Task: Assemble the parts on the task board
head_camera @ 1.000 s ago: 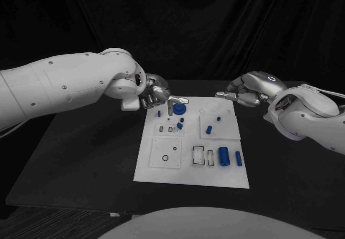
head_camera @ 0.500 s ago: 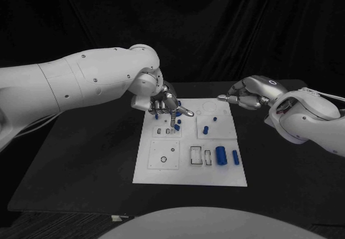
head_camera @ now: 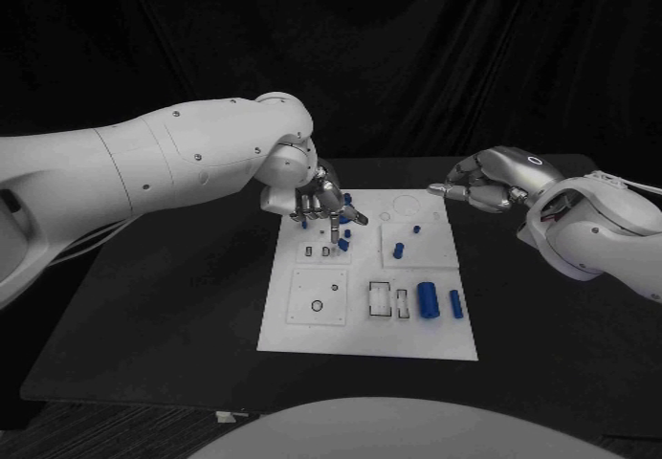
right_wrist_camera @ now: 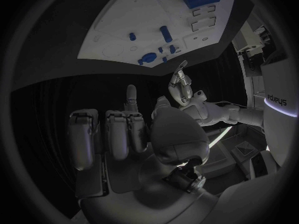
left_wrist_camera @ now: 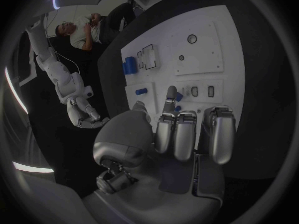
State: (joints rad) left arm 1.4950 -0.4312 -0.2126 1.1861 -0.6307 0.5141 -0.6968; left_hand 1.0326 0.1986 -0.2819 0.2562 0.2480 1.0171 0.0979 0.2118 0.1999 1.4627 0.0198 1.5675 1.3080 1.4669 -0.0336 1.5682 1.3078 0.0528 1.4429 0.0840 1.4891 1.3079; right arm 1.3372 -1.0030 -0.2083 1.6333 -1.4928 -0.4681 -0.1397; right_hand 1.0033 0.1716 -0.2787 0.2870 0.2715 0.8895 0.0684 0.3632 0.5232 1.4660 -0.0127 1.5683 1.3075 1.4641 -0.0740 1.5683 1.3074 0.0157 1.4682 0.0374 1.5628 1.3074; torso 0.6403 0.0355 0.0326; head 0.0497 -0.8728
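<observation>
— While the left robot hand (head_camera: 316, 203) is hovering over the task board's (head_camera: 370, 330) far end, what is it holding?
— Nothing I can see; one finger is pointing out, the others curling in. Blue parts (head_camera: 428, 298) are lying on the board.
— And the right robot hand (head_camera: 478, 187)?
— Curling shut, empty, over the counter (head_camera: 165, 316) beside the board's far corner.

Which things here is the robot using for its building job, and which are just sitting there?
For the job:
- flat white rectangular task board
- big blue cylinder part
- slim blue bar part
- short blue peg part
- left silver robot hand, over the board's far end

Just there:
- black table
- right silver robot hand, off the board, holding nothing
</observation>
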